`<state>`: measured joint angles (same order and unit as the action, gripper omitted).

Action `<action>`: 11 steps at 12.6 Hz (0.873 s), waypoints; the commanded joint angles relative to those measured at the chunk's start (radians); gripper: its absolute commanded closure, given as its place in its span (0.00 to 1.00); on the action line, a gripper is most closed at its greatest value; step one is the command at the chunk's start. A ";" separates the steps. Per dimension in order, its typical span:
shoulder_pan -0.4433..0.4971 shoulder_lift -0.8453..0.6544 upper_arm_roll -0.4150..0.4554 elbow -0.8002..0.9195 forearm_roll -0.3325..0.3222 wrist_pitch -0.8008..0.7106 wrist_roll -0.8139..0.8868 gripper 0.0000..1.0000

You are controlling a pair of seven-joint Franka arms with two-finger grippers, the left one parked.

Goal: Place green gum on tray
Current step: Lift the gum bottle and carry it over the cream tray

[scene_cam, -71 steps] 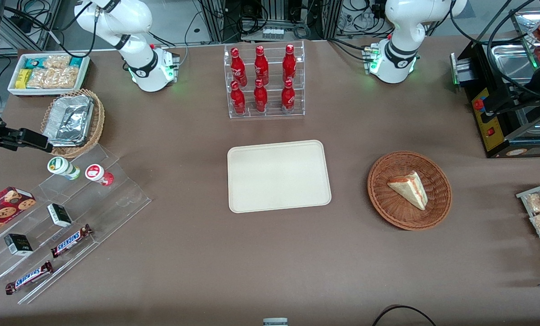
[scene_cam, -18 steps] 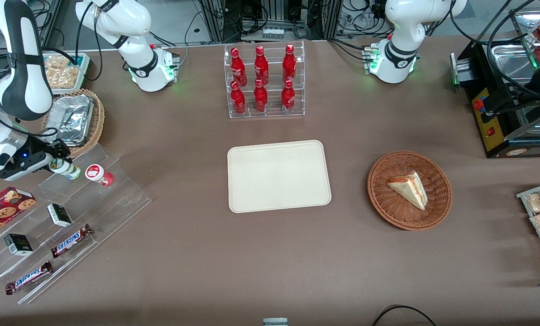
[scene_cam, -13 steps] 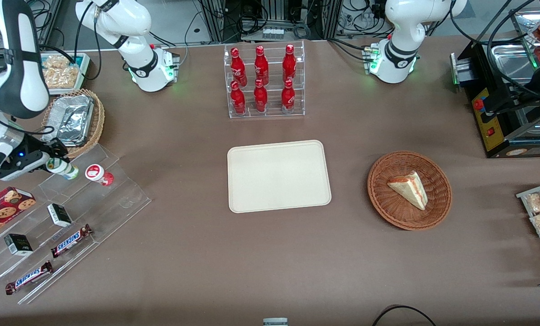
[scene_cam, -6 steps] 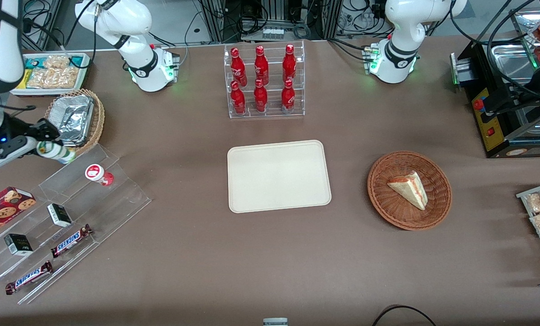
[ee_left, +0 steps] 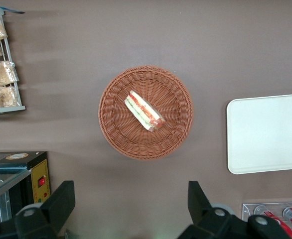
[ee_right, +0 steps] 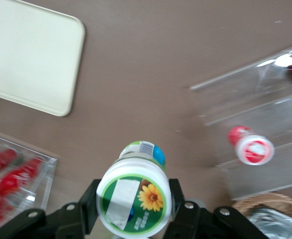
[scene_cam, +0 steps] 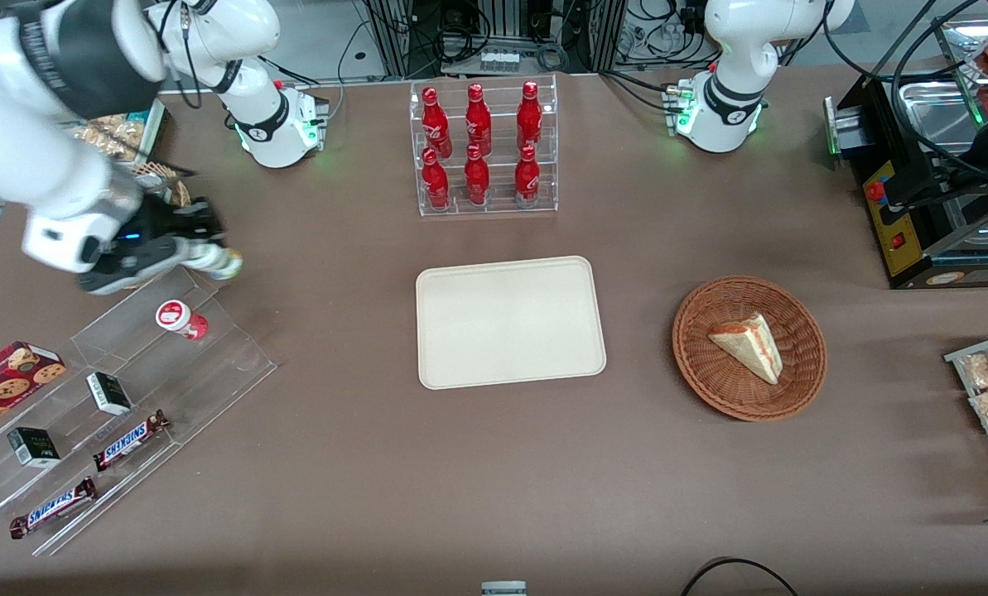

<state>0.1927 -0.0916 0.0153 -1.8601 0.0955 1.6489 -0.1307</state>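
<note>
- So the big change: the green gum (ee_right: pixel 134 198) is off the clear stepped display rack (scene_cam: pixel 142 364) now. Half a second ago it was hanging just above the rack's top step next to the red-lidded canister (scene_cam: pixel 180 319); now it's up in the air past the rack's edge — on the side toward the tray.
- Using the tray (scene_cam: pixel 510 321) as the landmark, nearest the front camera first: the Snickers bars (scene_cam: pixel 132 439) and little dark boxes (scene_cam: pixel 109 392) on the rack's lower steps sit well off toward the working arm's end and haven't budged.
- The red-lidded canister is on the top step, same spot as before, so the right one got picked.
- A bit farther from the camera, the gripper (scene_cam: pixel 191 248) is carrying the gum above bare table, between the rack and the tray, still well apart from the tray.
- Wrist view shows the two fingers (ee_right: pixel 178 196) pressed against opposite sides of the canister just under the lid — clamped on it, lid facing the camera, looks like a solid hold.
- Farther again from the camera is the cola bottle stand (scene_cam: pixel 484 149), untouched.
- My read: pickup is done, we're mid-transfer. What's left is crossing the gap to the tray, lowering, and letting go — nothing sits on the tray yet.
</note>
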 commanded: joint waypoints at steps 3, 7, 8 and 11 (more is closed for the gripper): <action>0.229 0.131 -0.012 0.068 0.029 0.148 0.348 1.00; 0.408 0.343 -0.014 0.194 0.026 0.306 0.619 1.00; 0.434 0.390 -0.014 0.211 0.026 0.342 0.661 1.00; 0.493 0.512 -0.014 0.240 0.024 0.475 0.700 1.00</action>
<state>0.6595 0.3341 0.0136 -1.6867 0.1118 2.0778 0.5460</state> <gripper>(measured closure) 0.410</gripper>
